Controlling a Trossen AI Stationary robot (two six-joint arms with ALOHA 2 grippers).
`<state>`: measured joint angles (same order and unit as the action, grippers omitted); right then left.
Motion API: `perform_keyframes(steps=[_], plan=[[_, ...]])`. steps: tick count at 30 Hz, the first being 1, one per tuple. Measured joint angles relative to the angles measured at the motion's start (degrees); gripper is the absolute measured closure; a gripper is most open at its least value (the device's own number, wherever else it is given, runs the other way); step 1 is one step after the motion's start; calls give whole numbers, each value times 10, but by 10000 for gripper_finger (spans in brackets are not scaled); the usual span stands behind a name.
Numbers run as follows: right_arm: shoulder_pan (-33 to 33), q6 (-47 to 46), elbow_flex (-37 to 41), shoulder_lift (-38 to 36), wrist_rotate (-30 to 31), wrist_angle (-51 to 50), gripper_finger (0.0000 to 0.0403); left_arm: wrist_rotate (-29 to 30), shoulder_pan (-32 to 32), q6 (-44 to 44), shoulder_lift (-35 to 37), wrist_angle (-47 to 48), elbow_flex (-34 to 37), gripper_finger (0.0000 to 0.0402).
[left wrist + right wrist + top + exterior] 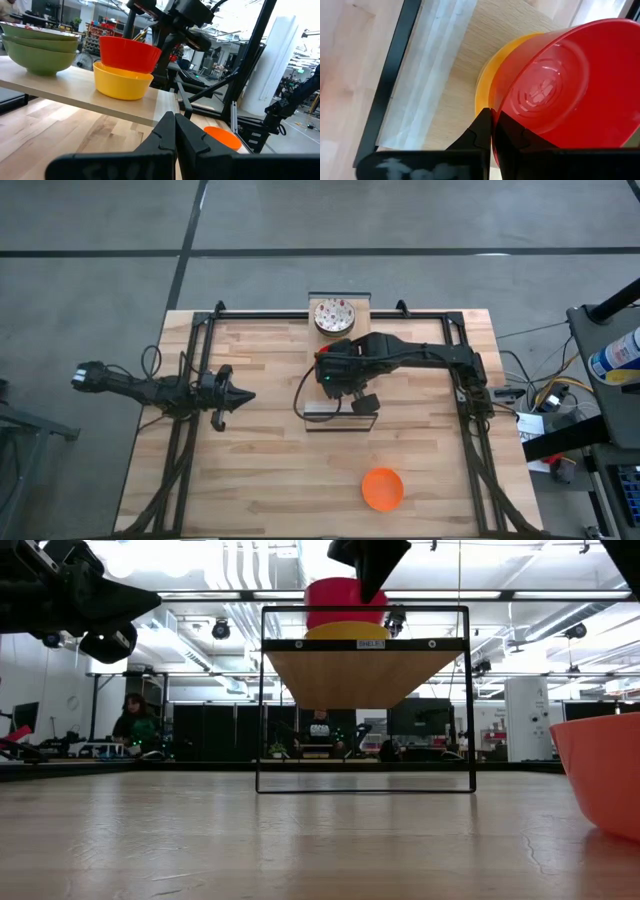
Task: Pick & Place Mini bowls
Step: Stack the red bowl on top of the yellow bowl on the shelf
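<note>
The red bowl [555, 90] sits nested in the yellow bowl [484, 87] on the raised wooden board [365, 675]. My right gripper [492, 117] comes down over them and is shut on the red bowl. A stack of speckled bowls [334, 315] stands at the board's far end. The orange bowl [382, 488] rests on its base on the table near the front edge. My left gripper [248, 395] hangs shut above the table's left half, touching nothing. My right gripper pinches the red bowl's rim [502, 102] between its two fingers, coming from above and pointing down. The red bowl [335, 600] sits inside the yellow bowl [345, 630], which stands on the board.
The board rests on a black wire frame [262, 700] that lifts it above the table. Black rails [195, 350] run along the table's left, right and far sides. Bare wood lies around the orange bowl [600, 775]. People show in the room beyond.
</note>
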<state>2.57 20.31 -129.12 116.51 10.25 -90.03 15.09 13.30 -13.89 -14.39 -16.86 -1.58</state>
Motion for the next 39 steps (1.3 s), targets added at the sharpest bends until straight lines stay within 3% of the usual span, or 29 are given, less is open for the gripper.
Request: perform_keyframes(steps=[4, 12, 17, 26, 39], plan=[[0, -19, 0, 0, -4, 0, 373, 0, 0, 0, 0, 0, 0, 399], [-1, -52, 1, -6, -4, 0, 280, 0, 0, 0, 0, 0, 0, 399], [5, -68, -1, -41, 3, 0, 248, 0, 0, 0, 0, 0, 0, 399], [5, -142, 0, -60, 63, 49, 257, 0, 0, 0, 0, 0, 0, 399], [12, -135, 39, -30, 65, 56, 289, 0, 0, 0, 0, 3, 0, 399]])
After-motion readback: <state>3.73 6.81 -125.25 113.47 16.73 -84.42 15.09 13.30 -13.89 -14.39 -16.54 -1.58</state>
